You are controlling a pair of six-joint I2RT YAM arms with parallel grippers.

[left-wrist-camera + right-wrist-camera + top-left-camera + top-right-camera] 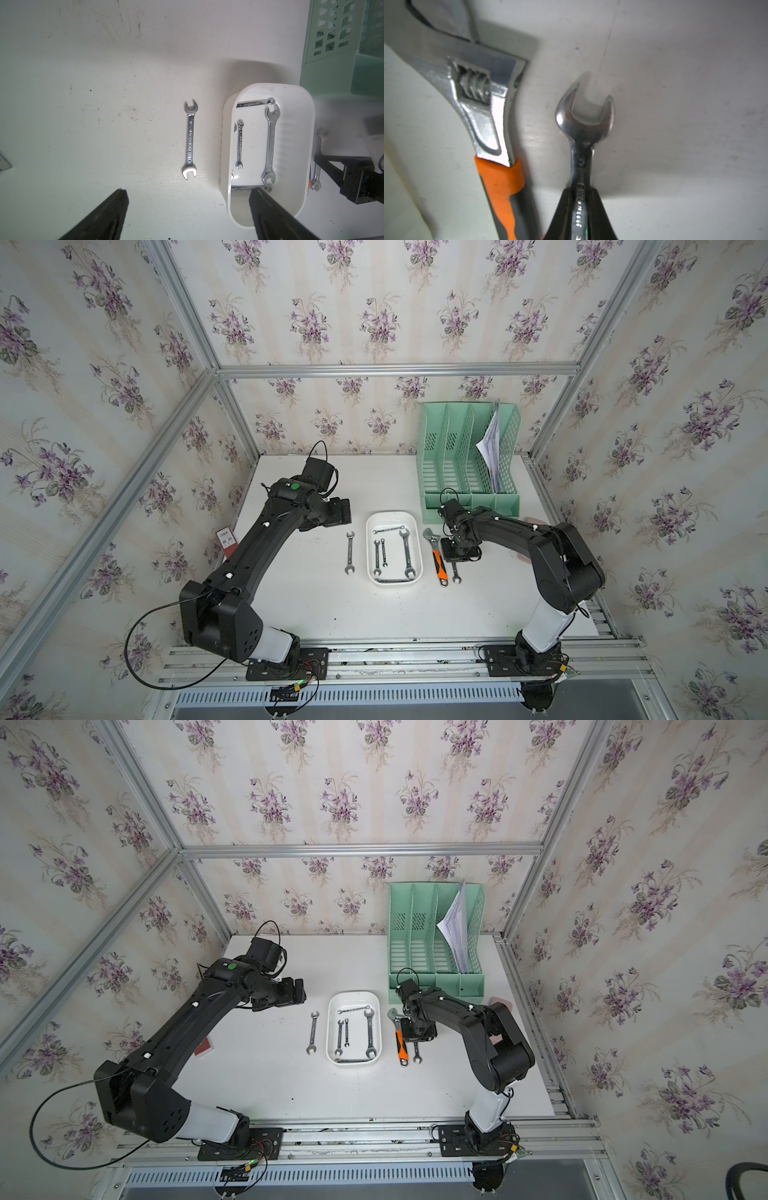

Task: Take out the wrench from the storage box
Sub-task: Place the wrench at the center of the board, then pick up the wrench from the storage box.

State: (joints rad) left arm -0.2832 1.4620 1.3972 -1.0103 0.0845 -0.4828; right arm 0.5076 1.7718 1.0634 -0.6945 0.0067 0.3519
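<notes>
Top views, from the left: one wrench (350,552) lies on the table (316,605) beside the box (369,547), and five wrenches (407,548) lie inside. Toward the table's right edge come the adjustable wrench (436,558), then the small wrench (581,133), its shank clenched in my right claw (580,193), long axis front-to-back, open head toward the back edge. My left claw (189,190) hangs released. I judge three out, five left.

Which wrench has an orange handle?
The big adjustable wrench, lying on the table between the storage box and a small silver wrench. All the other wrenches are plain silver, with no colour.
</notes>
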